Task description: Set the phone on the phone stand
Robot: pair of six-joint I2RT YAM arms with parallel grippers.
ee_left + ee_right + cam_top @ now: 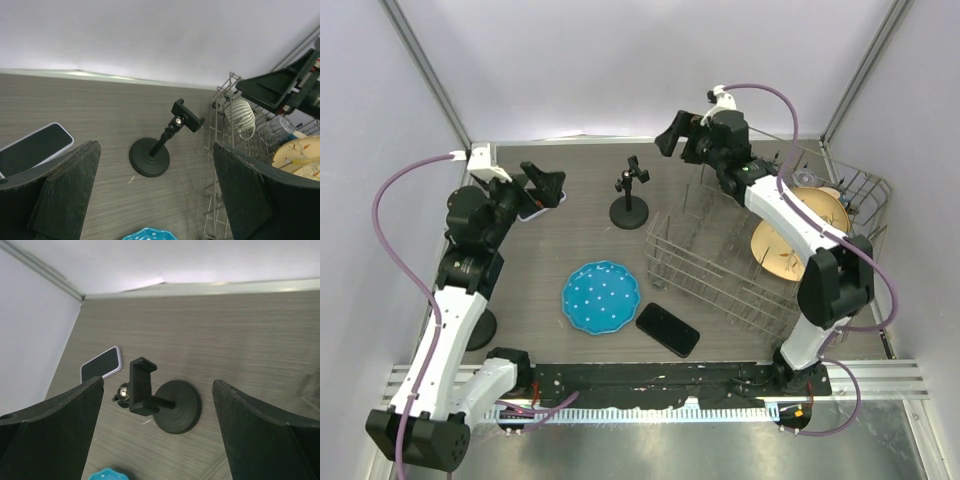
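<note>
The black phone stand (630, 198) stands upright at the back middle of the table, with its clamp on top; it also shows in the left wrist view (161, 143) and the right wrist view (159, 399). A black phone (668, 329) lies flat near the front edge. A second phone with a pale rim (532, 209) lies at the back left, also seen in the left wrist view (32, 149) and the right wrist view (101, 364). My left gripper (546, 186) (155, 200) is open and empty raised high above the table. My right gripper (678, 138) (157, 435) is open and empty, raised to the right of the stand.
A blue speckled plate (601, 297) lies left of the black phone. A wire dish rack (712, 262) fills the right side and holds tan plates (798, 232). Grey walls close off the back and sides.
</note>
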